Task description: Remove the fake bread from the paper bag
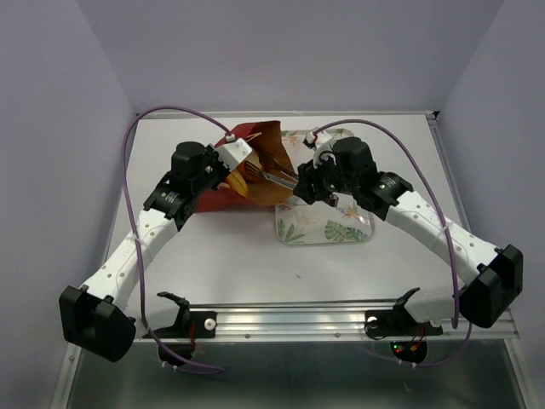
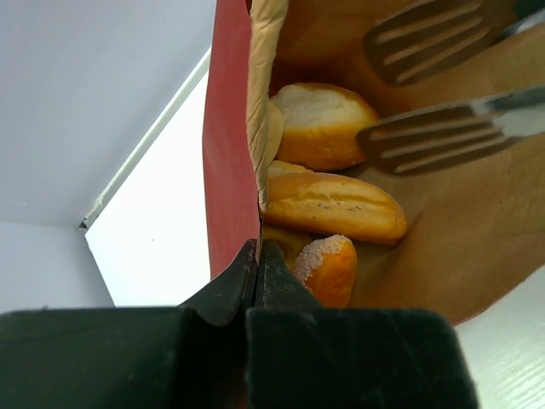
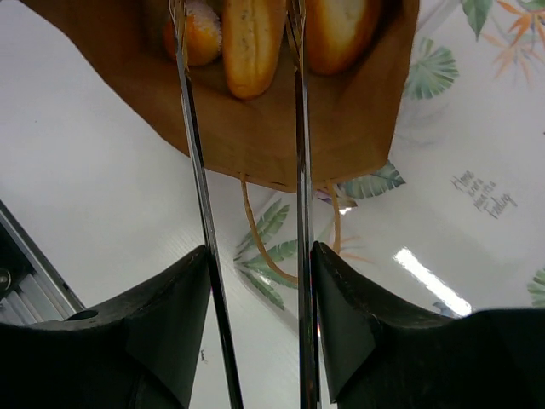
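Hands at the paper bag: the left hand was clenched tight on the bag's rim, pinching the red outside against the brown lining and propping the mouth open. The right hand was partly closed on a pair of metal tongs, its fingers pressed against the two long arms. The slotted blades reached inside the bag and stood apart. From the right wrist we saw the arms running either side of the oblong loaf, but we could not tell whether either blade touched it.

All the fake bread we could see lay inside the bag, on its lower wall. The round bun sat deepest, the loaf just beside it, and a sugared orange piece lay nearest the left hand.

The bag lay on its side on the bench, between the two wrists. Its mouth edge overlapped the leaf-patterned tray, and a thin loop handle trailed onto it. Open bench stretched from bag and tray toward the near rail. More lay to the left of the bag, as far as the wall.
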You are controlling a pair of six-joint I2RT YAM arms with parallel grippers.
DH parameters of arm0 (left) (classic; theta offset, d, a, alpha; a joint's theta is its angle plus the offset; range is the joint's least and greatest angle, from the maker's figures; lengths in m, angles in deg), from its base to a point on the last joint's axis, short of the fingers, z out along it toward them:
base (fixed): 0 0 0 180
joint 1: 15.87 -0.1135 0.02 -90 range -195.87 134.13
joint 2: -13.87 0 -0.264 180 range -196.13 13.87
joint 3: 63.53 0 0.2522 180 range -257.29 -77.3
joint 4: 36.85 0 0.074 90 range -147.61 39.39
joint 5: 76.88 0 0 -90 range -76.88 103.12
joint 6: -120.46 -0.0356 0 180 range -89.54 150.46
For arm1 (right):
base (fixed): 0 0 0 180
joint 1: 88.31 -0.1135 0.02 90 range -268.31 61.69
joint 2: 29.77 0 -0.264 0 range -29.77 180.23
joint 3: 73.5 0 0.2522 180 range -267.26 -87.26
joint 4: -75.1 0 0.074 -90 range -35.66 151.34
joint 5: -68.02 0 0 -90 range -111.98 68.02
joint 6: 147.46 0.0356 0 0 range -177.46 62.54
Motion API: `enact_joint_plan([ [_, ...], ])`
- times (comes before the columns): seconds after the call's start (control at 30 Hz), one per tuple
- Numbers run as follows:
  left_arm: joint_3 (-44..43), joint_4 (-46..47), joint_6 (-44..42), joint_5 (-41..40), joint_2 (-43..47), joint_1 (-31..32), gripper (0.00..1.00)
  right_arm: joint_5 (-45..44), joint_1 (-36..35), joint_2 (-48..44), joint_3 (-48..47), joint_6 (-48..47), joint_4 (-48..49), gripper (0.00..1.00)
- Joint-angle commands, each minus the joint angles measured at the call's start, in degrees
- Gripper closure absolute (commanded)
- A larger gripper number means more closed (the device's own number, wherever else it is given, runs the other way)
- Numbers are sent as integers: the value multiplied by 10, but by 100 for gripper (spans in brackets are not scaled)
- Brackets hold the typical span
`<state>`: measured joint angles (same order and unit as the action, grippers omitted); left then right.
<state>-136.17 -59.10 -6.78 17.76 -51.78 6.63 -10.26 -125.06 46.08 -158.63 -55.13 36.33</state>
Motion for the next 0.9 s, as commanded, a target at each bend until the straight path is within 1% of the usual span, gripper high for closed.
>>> enact_joint_plan([
  [0.0, 1, 51, 25, 12, 7, 1, 100, 5, -16, 24, 12, 17, 101, 45],
  [0.07, -4, 52, 33, 16, 3, 1, 100, -10, -22, 39, 20, 26, 127, 45],
  [0.1, -4, 55, 37, 19, 3, 1, 100, -20, -22, 60, 18, 27, 144, 45],
  [0.2, -10, 54, 48, 24, 2, 1, 100, -45, -22, 109, -9, 21, 166, 45],
  [0.27, -13, 53, 51, 27, 3, 1, 100, -63, -22, 125, -12, 12, 183, 45],
  [0.37, -20, 52, 53, 27, 3, 1, 100, -101, -22, 148, -26, 4, 189, 45],
  [0.47, -18, 53, 38, 28, 5, 1, 100, -136, -22, 167, -34, -9, 201, 43],
  [0.57, -17, 53, 30, 34, 5, 1, 100, -137, -22, 176, -37, -16, 227, 43],
  [0.73, -18, 58, 35, 47, 3, 1, 100, -126, -22, 216, -64, -42, 263, 43],
  [0.83, -17, 61, 29, 46, 5, 1, 100, -122, -22, 237, -85, -71, 267, 43],
  [0.87, -16, 62, 25, 45, 5, 1, 100, -107, -22, 242, -97, -81, 267, 42],
])
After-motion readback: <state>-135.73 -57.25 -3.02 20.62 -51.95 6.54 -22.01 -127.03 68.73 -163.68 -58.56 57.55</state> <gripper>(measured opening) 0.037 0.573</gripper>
